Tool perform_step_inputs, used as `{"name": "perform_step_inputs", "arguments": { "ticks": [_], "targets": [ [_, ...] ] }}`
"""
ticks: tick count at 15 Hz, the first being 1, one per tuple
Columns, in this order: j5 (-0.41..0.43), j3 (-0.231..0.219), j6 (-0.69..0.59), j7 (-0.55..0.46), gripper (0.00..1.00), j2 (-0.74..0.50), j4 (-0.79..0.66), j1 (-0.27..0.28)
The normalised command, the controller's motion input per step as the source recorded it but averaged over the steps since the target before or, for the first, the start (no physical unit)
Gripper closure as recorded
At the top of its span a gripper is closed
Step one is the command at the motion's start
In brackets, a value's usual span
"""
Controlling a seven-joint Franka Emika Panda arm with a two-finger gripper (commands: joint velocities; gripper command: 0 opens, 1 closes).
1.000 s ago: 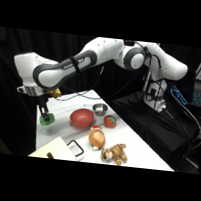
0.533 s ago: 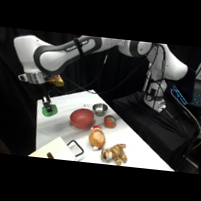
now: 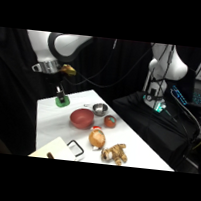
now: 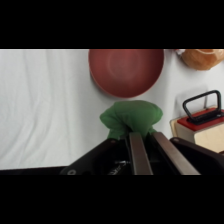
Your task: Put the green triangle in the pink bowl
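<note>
Table [image 3: 51, 118] first: white, with the pink bowl [image 3: 82, 118] near its middle. Just beside that bowl, on the side toward the arm's base, sit a small metal bowl [image 3: 100, 108] and a small red-and-green round thing [image 3: 110, 121]. An onion-like orange ball [image 3: 97, 138] and a brown toy [image 3: 115, 153] lie nearer the camera than the bowl. The gripper [image 4: 142, 137] hangs over the table's far corner, clenched on the green triangle [image 4: 131, 118], which is off the cloth and short of the bowl.

Two bowls [image 3: 81, 118], one green triangle [image 3: 62, 101]
</note>
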Motion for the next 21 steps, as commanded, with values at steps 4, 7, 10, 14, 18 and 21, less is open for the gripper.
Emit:
{"name": "perform_step_inputs", "arguments": {
  "ticks": [4, 7, 10, 14, 18, 21],
  "targets": [
    [0.017, -0.050, 0.42, 0.10, 0.96, -0.62, -0.98, 0.100],
    [0.025, -0.061, 0.45, 0.09, 0.96, -0.57, -0.91, 0.096],
    [0.025, -0.065, 0.42, 0.07, 0.96, -0.48, -0.75, 0.092],
    [0.042, -0.069, 0.48, 0.05, 0.96, -0.25, -0.47, 0.080],
    [0.071, -0.067, 0.38, 0.05, 0.96, -0.07, -0.21, 0.057],
    [0.085, -0.048, 0.30, 0.04, 0.96, -0.02, -0.12, 0.046]
  ]
}}
